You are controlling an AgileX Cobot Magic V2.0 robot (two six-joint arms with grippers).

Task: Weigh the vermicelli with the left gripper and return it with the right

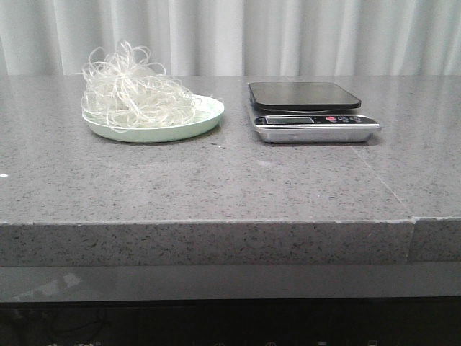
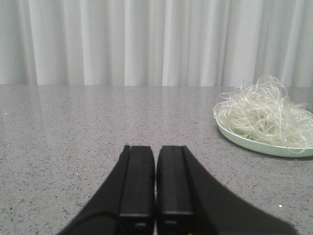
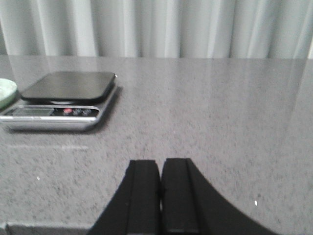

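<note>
Front view: the vermicelli [image 1: 133,90] sits heaped on a pale green plate [image 1: 205,122] on the grey bench [image 1: 216,180], left of the scale [image 1: 311,112], whose dark platform is bare. Left wrist view: I see the left gripper [image 2: 155,183] low over the bench with its fingers pressed together, holding nothing, the vermicelli near but apart from it. Right wrist view: the right gripper [image 3: 160,188] likewise has its fingers pressed together, with the scale off to one side. I judge the nest very light, soft and springy, its strands thin, likely brittle and prone to snagging or shedding. I would spread the left fingers wide and close them gently around the dense middle of the heap, not the stray outer loops, clear of the plate rim.
</note>
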